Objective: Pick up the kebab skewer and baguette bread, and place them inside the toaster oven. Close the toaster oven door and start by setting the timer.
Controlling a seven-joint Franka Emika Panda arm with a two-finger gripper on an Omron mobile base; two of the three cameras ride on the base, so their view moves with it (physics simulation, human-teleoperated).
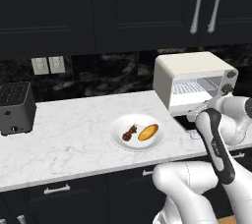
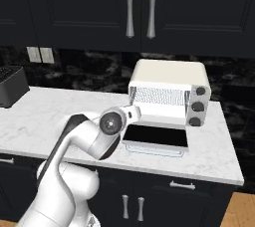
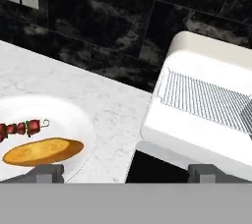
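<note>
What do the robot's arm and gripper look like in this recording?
The arm is built of glossy white, rounded segments with a long black panel along one link and a dark grey round cap at a joint, seen in the right base view. No cables are visible. The gripper ends in two small, dark grey, blocky finger tips.
</note>
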